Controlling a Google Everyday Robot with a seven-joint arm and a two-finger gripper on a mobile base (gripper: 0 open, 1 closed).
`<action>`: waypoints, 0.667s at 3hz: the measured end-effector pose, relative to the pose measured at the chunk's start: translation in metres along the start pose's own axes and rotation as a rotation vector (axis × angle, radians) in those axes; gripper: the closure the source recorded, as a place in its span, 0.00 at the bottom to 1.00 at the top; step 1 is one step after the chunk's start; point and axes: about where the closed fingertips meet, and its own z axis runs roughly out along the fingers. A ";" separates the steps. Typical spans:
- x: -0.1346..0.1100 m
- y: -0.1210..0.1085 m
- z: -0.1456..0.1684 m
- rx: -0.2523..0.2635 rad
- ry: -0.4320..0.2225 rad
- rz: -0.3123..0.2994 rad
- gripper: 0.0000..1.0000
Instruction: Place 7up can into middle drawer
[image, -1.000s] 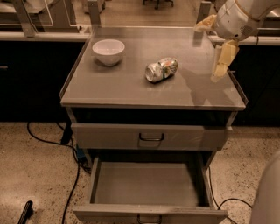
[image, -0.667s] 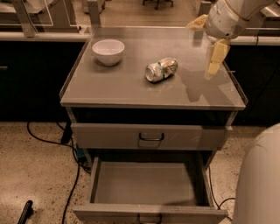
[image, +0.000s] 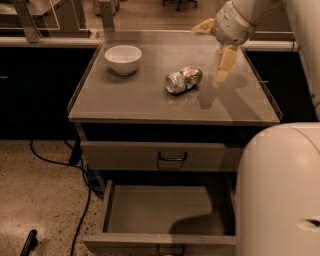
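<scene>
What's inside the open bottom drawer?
The middle drawer looks empty, though the robot's white body hides its right corner. The gripper hovers above the tabletop, beside the 7up can.

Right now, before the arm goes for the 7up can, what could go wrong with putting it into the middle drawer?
1. The 7up can lies on its side, dented; the gripper, hovering just right of it, could nudge it and make it roll away.
2. The middle drawer is open but sits low, beneath the tabletop and the shut upper drawer; a can released too early may hit the front edge or the floor.
</scene>
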 end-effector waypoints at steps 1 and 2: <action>-0.016 -0.015 0.025 -0.012 -0.060 -0.037 0.00; -0.023 -0.022 0.049 -0.053 -0.075 -0.042 0.00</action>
